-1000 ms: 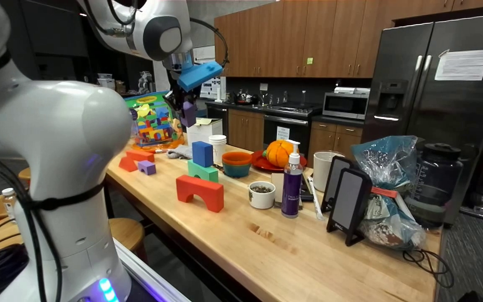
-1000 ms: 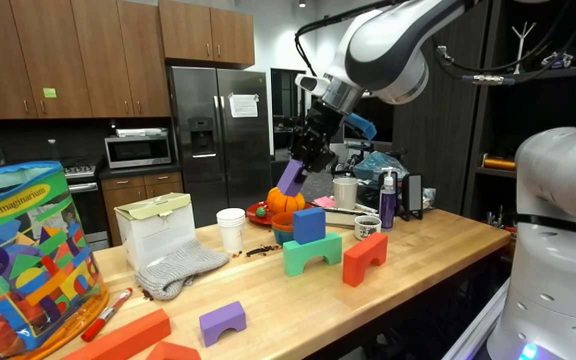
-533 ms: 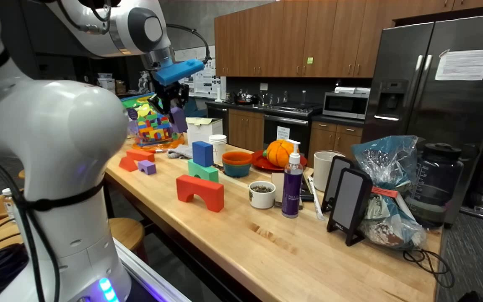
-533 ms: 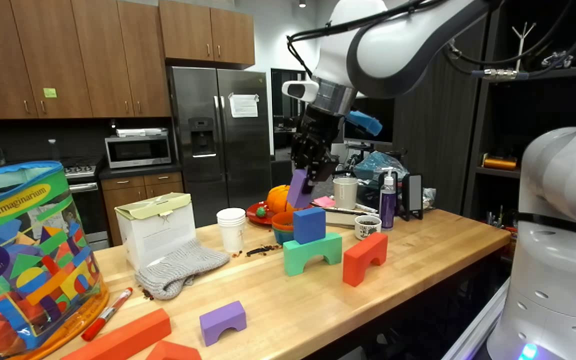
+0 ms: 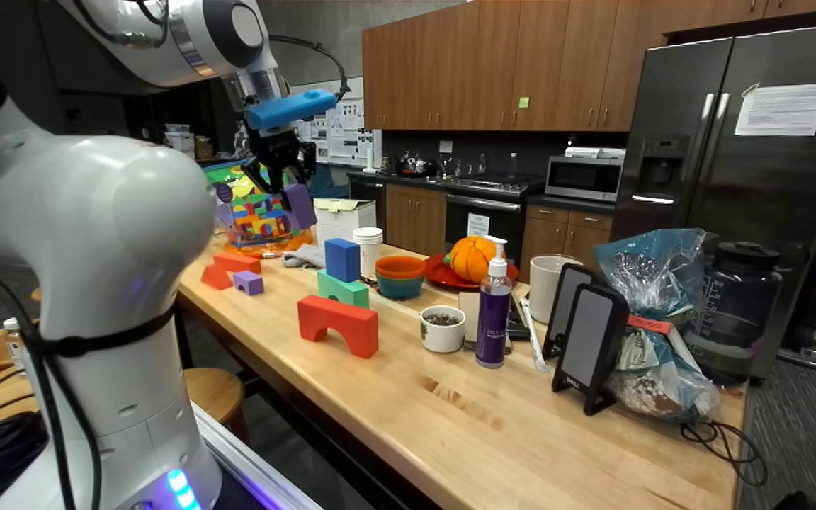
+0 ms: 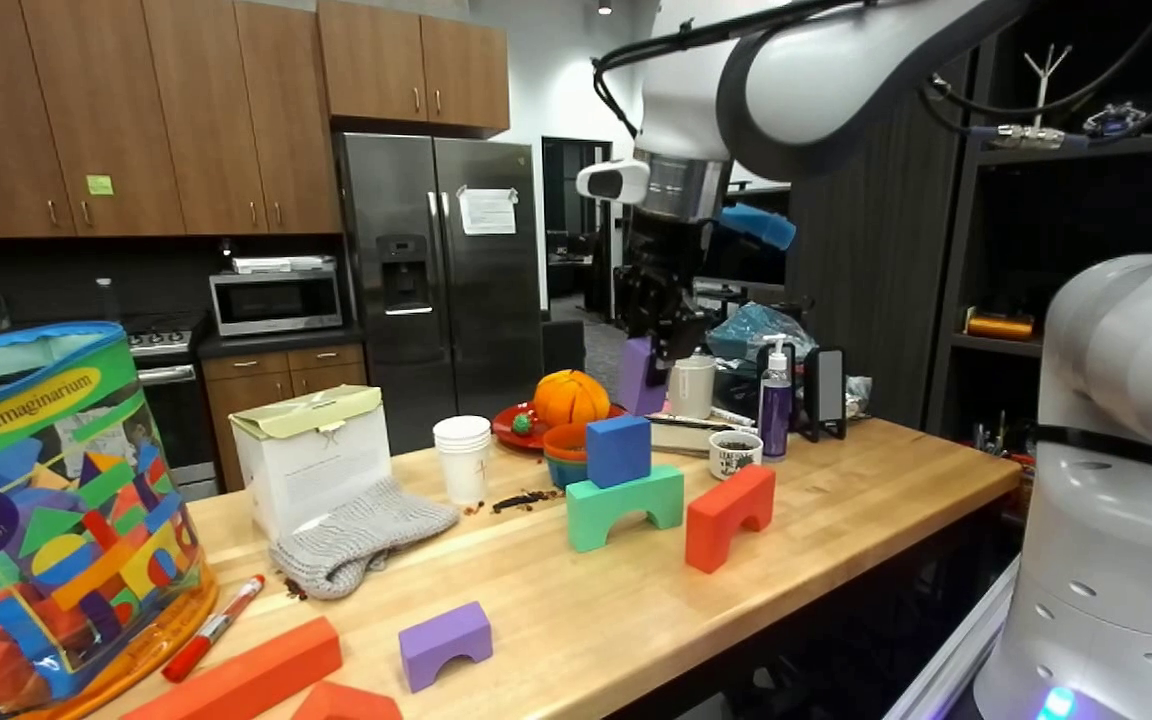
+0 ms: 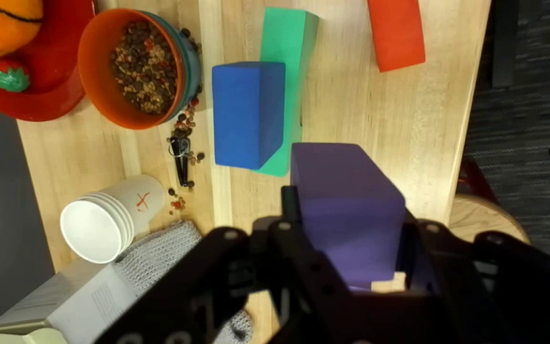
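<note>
Over the table (image 6: 556,610) | jaws clamped on purple block (image 7: 349,210) | block lower than a second ago

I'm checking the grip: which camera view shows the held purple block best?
The wrist view: the held purple block appears largest there, with the fingers on both sides. Both exterior views show it smaller and more from the side, up in the air.
</note>
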Robot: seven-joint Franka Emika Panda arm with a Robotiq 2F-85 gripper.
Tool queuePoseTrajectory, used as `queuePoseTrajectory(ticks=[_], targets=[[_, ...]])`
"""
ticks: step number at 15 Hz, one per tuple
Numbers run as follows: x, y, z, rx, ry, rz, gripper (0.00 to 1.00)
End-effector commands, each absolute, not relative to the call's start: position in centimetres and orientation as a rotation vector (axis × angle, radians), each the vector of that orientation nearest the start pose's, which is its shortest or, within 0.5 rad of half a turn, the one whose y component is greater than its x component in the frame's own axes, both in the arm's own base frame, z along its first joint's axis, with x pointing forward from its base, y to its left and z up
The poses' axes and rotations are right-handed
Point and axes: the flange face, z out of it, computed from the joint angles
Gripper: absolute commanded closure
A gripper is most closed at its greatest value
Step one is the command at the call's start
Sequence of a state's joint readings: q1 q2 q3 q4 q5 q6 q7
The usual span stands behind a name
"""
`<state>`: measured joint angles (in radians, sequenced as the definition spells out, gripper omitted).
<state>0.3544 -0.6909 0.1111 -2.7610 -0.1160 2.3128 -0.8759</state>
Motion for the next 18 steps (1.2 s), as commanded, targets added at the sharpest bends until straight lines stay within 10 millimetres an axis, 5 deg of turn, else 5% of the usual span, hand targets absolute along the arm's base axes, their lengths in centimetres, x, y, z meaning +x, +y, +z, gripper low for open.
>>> queuePoseTrajectory(ticks=[1,10,18], targets=[[32.2,14.1,44.4,-2.604,-2.127,-0.284,0.83],[35.6,11.9,45.4,-2.574,-2.073,-0.281,0.83],[39.4,11.6,44.3,-2.515,-2.094,-0.217,0.83]])
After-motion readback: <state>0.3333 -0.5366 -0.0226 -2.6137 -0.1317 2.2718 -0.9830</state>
